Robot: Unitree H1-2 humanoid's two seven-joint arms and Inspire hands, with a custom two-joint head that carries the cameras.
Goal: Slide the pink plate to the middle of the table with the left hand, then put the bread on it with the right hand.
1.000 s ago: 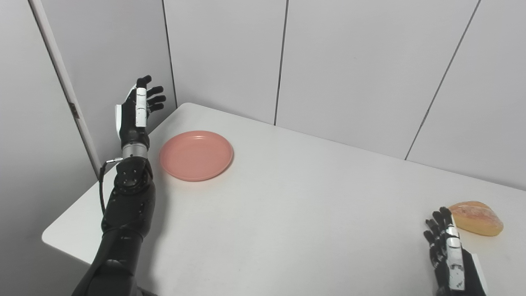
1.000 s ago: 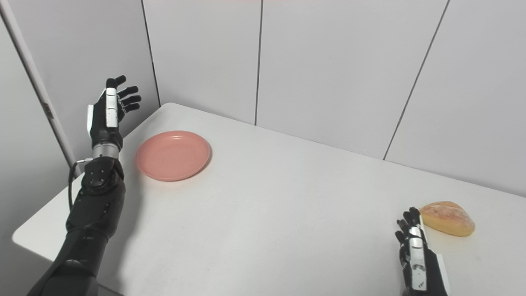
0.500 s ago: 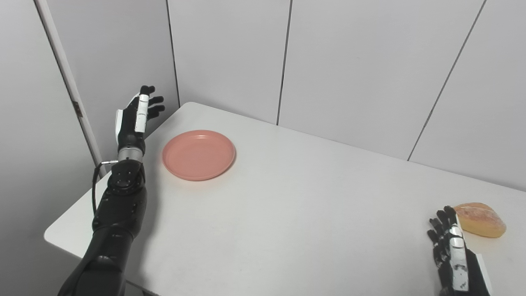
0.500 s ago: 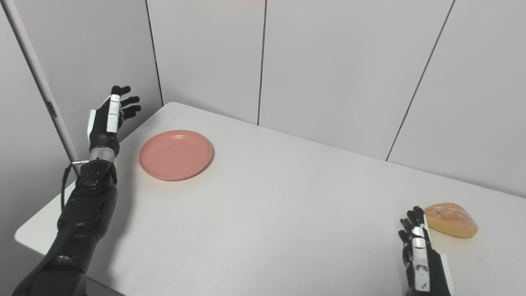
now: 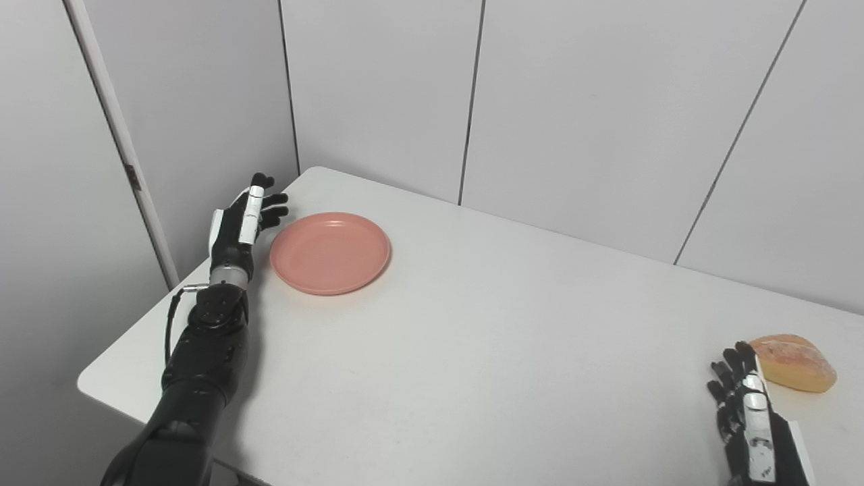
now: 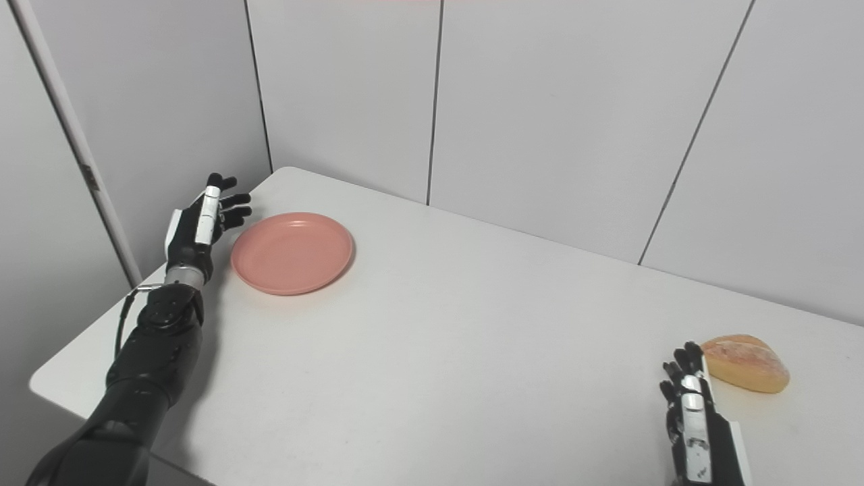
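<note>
Hovering with fingers spread and holding nothing, the left hand [image 5: 241, 226] has the pink plate [image 5: 330, 252] just to its right, likely light, rigid, slippery, best pushed at the near rim.

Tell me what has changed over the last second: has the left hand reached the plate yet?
The left hand has come down toward the table and now sits open just left of the pink plate; contact with its rim cannot be confirmed. The camera shifted slightly. The plate itself, the bread and the open right hand beside it stayed put; nothing was grasped.
</note>
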